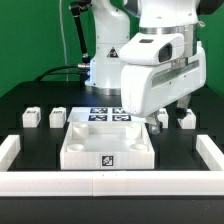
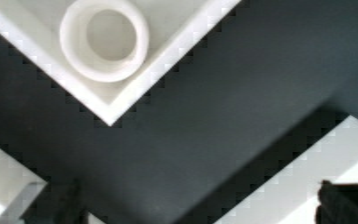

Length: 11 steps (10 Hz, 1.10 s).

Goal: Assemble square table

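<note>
1. The Panda arm point(image 1: 150, 65) is the largest thing, filling the upper middle and upper right of the exterior view. Its white wrist housing hangs low over the table, to the right of the panel.
2. The black table point(image 1: 40, 150) spans the whole lower half of the frame.
3. The low white border rails run along the bottom edge point(image 1: 110, 183) and up the lower left point(image 1: 10, 150) and lower right point(image 1: 210, 152) of the exterior view.
4. The square panel point(image 1: 95, 140) lies flat in the lower middle of the frame, raised rim upward, with a black-and-white tag on its front wall.
5. The marker board point(image 1: 105, 113) lies flat at mid-frame, just behind the panel and partly hidden by the arm.
6. The four legs stand loose on the table. Two are at the middle left point(image 1: 32, 117) point(image 1: 58, 117) and two at the middle right point(image 1: 162, 120) point(image 1: 186, 118), all apart from the panel.
7. The gripper point(image 2: 185, 205) is spread wide. In the wrist view its fingers point(image 2: 348, 203) stand far apart over the white border rails and dark table, pinching nothing.
8. A corner socket point(image 2: 105, 40) of the panel shows in the wrist view as a round white ring inside the rim's pointed corner, clear of both fingers.
</note>
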Each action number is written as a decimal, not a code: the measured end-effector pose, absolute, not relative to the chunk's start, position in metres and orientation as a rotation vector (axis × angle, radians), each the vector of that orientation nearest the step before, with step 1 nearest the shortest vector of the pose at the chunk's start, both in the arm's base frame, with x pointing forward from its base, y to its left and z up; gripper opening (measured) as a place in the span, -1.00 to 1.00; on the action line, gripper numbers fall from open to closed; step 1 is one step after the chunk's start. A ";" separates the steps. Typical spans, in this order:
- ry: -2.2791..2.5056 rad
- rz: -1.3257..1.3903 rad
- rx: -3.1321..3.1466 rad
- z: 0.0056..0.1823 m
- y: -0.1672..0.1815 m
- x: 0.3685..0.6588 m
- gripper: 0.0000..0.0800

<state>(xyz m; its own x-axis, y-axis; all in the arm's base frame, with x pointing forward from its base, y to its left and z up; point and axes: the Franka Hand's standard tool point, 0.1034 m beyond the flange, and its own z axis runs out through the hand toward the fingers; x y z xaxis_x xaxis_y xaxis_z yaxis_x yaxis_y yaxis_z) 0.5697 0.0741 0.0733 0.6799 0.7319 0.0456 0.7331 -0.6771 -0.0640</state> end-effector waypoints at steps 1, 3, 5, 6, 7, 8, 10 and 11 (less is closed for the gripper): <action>-1.226 -0.025 -2.809 0.073 0.074 0.570 0.62; -1.227 -0.025 -2.809 0.073 0.074 0.570 0.62; -1.227 -0.024 -2.809 0.073 0.073 0.570 0.62; -1.227 -0.024 -2.809 0.073 0.073 0.570 0.62; -1.304 -0.031 -2.781 0.072 0.068 0.565 0.62; -1.386 -0.026 -2.748 0.068 0.054 0.543 0.62; -1.664 0.026 -2.595 0.065 0.025 0.489 0.62; -1.788 0.040 -2.528 0.070 0.007 0.468 0.62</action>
